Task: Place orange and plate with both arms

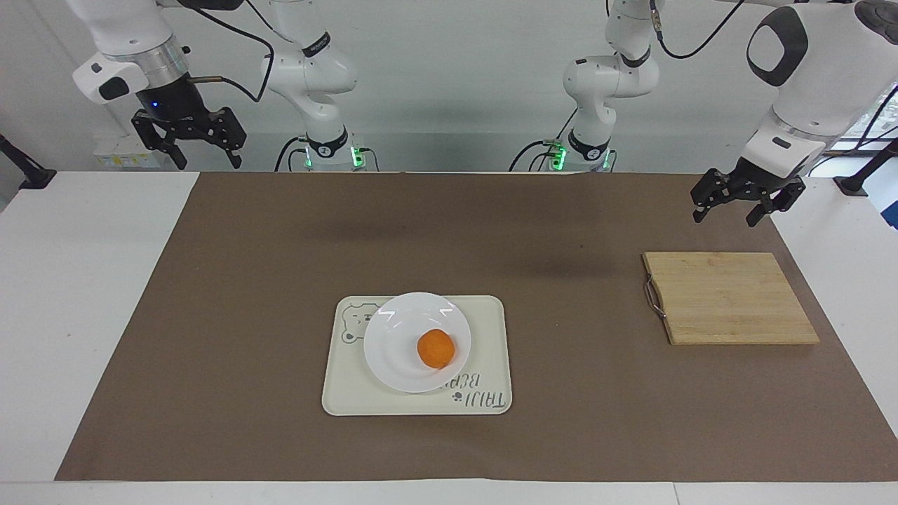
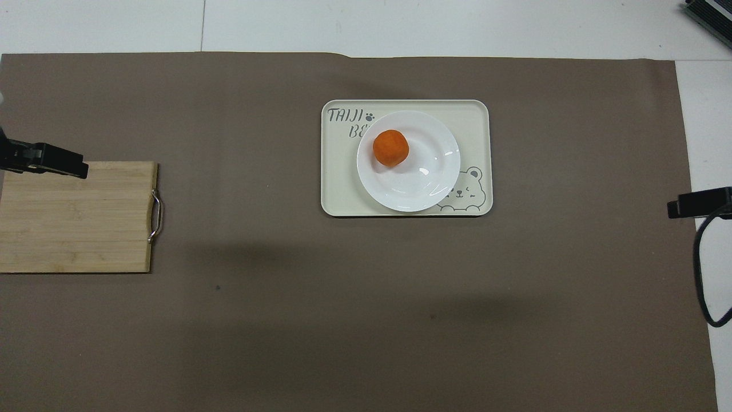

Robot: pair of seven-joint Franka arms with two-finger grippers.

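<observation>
The orange (image 1: 436,348) (image 2: 390,148) lies on the white plate (image 1: 396,347) (image 2: 423,183), off its centre. The plate sits on the cream bear-print tray (image 1: 491,351) (image 2: 337,194) in the middle of the brown mat. My left gripper (image 1: 727,208) is open and empty, raised at the left arm's end of the table, over the mat's edge by the cutting board; one finger (image 2: 51,163) shows in the overhead view. My right gripper (image 1: 203,154) is open and empty, raised high at the right arm's end; one finger (image 2: 695,203) shows in the overhead view.
A bamboo cutting board (image 1: 729,298) (image 2: 74,217) with a metal handle lies toward the left arm's end of the mat. The brown mat (image 1: 280,245) covers most of the white table. A black cable (image 2: 700,274) hangs at the right arm's end.
</observation>
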